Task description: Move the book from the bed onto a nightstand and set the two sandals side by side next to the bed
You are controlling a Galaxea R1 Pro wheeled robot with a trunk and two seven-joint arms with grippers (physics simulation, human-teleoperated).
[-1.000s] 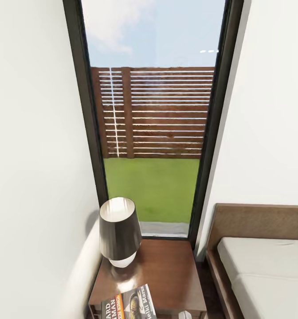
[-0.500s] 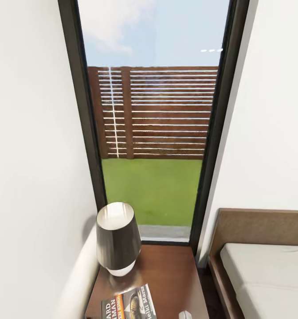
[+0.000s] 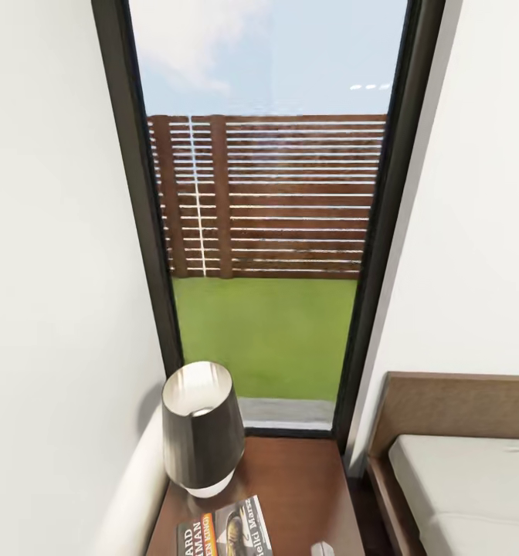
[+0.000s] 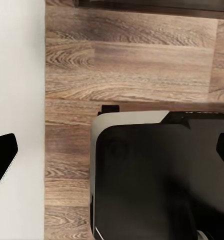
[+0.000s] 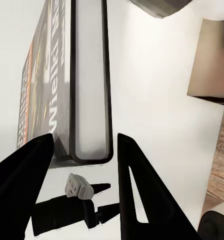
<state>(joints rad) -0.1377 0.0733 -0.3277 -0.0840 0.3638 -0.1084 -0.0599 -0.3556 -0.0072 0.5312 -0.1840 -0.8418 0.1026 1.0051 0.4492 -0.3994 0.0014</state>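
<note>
Book (image 3: 225, 531) held in right gripper, in front of dark-shaded lamp (image 3: 201, 426); bed (image 3: 460, 471) at right, window (image 3: 267, 232) beyond. Right gripper (image 5: 84, 152) fingers closed on the book, holding it. Left gripper (image 4: 112, 150) fingers apart above wood floor (image 4: 127, 65).

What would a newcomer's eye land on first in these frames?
The tall black-framed window fills the head view's centre, showing a slatted wooden fence and grass. Below it a dark-shaded lamp stands on the nightstand, the book held up in front by the right gripper. In the right wrist view, the right hand grips the book's edge, fingers closed on it.
</note>
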